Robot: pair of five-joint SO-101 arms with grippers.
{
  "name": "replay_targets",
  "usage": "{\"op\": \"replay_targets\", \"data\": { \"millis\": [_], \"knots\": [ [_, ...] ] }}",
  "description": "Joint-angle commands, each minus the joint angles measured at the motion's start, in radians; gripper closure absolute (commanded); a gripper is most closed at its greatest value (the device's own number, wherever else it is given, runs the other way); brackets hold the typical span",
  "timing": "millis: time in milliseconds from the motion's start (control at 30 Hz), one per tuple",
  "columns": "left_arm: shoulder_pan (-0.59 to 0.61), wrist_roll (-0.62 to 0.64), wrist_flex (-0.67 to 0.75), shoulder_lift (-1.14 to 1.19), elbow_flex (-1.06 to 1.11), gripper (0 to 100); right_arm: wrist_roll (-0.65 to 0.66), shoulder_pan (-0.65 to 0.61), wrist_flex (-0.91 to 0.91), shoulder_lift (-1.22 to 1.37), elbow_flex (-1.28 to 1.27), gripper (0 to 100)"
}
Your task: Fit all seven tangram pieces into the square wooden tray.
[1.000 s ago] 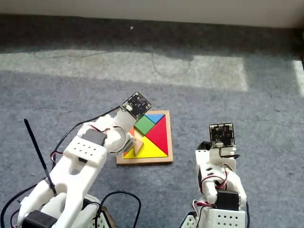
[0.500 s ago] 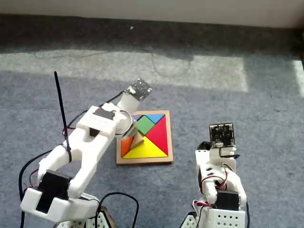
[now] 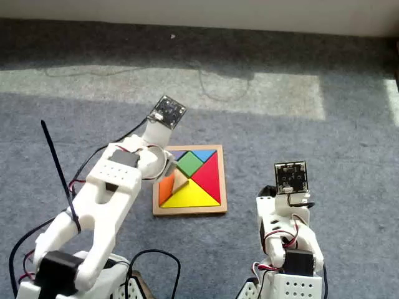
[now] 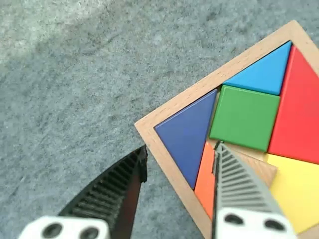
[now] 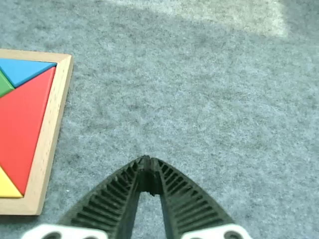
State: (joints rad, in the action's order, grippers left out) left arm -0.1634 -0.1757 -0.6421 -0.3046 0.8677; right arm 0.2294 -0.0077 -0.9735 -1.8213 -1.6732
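Left arm (image 3: 112, 193) has shifted: its wrist sat over the tray's far edge a second ago and is now out past the far left corner. Right arm (image 3: 288, 237) has not budged. We see the left gripper (image 4: 180, 147) spread wide with nothing in it. Its dark finger is over the carpet (image 3: 312, 143) just outside the tray (image 3: 190, 212), and its pale finger is above the orange piece (image 3: 166, 190) inside. Tray lies flat on the carpet between the two arms, nearer the left one. In it we count dark blue triangle (image 4: 187, 132), green square (image 3: 189, 164), light blue triangle (image 3: 202, 154), red triangle (image 3: 209, 177) and yellow triangle (image 3: 190, 198), all lying flat. A wood-coloured patch (image 4: 261, 167) sits between green square, orange piece and yellow triangle. We cannot tell if it is a piece or bare tray floor. Right gripper (image 5: 148, 162) is clenched, fingertips meeting, empty, above carpet and apart from the tray's right rim.
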Motion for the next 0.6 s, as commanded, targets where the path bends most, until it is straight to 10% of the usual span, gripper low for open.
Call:
{"op": "replay_targets", "data": {
  "millis": [0,567],
  "knots": [
    [-0.071,0.006,0.015,-0.163,0.085,78,0.011,0.012,0.019,-0.013,-0.131,98.6],
    [-0.13,-0.044,0.015,0.025,0.021,78,0.011,0.012,0.019,-0.013,-0.131,98.6]
  ]
}}
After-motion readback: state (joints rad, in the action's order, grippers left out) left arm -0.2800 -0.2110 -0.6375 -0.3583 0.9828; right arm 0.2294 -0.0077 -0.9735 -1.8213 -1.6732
